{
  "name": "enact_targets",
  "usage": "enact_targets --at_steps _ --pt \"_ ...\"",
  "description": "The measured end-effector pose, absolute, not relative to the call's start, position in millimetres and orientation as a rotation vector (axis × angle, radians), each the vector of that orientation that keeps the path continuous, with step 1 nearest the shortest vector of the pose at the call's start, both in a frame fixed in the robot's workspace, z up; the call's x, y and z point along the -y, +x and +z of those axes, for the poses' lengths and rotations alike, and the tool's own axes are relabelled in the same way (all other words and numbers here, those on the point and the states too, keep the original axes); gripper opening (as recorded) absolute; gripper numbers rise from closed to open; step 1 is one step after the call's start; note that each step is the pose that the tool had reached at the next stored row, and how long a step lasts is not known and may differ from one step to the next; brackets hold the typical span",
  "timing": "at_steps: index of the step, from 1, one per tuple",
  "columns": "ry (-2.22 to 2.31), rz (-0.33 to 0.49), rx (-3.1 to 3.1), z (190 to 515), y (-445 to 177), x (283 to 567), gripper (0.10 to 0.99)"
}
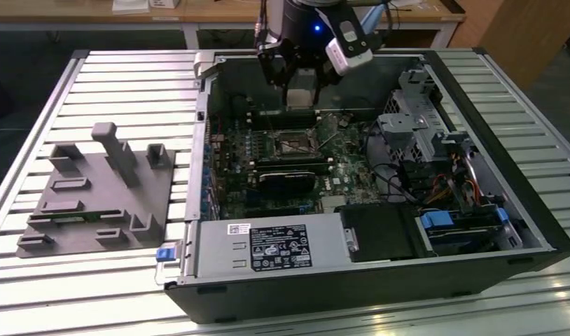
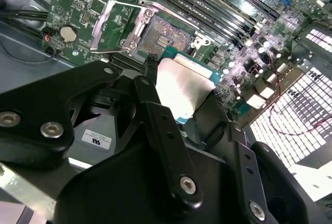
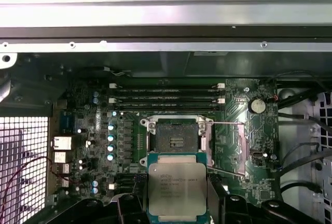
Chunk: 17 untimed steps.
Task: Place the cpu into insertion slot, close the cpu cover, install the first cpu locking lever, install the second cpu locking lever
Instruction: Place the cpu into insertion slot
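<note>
My gripper (image 1: 301, 96) hangs inside the open computer case, shut on the cpu (image 3: 176, 187). The chip's pale silver top (image 2: 181, 86) shows between the black fingers (image 2: 155, 125). The insertion slot (image 3: 176, 138) lies bare on the green board just beyond the held chip, its dark centre uncovered. In the exterior view the slot (image 1: 295, 143) sits a little below and in front of the gripper. The cpu cover (image 2: 127, 4), a thin silvery frame, stands swung open at one side of the slot. The chip is above the board and touches nothing but the fingers.
Long memory slots (image 3: 166, 99) run beside the socket. A black card (image 1: 285, 183), a power supply (image 1: 266, 246), a drive cage (image 1: 416, 133) and cables (image 1: 444, 189) crowd the case. A grey fixture (image 1: 94, 189) stands on the slatted table at the exterior view's left.
</note>
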<state>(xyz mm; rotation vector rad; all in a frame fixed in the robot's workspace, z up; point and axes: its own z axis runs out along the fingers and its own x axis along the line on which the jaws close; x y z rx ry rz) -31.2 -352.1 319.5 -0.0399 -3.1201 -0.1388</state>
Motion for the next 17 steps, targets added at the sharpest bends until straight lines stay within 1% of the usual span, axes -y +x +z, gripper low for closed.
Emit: enact_targets --at_steps 17 --pt "-0.04 -0.139 3.12 302.4 -31.1 352.1 0.541"
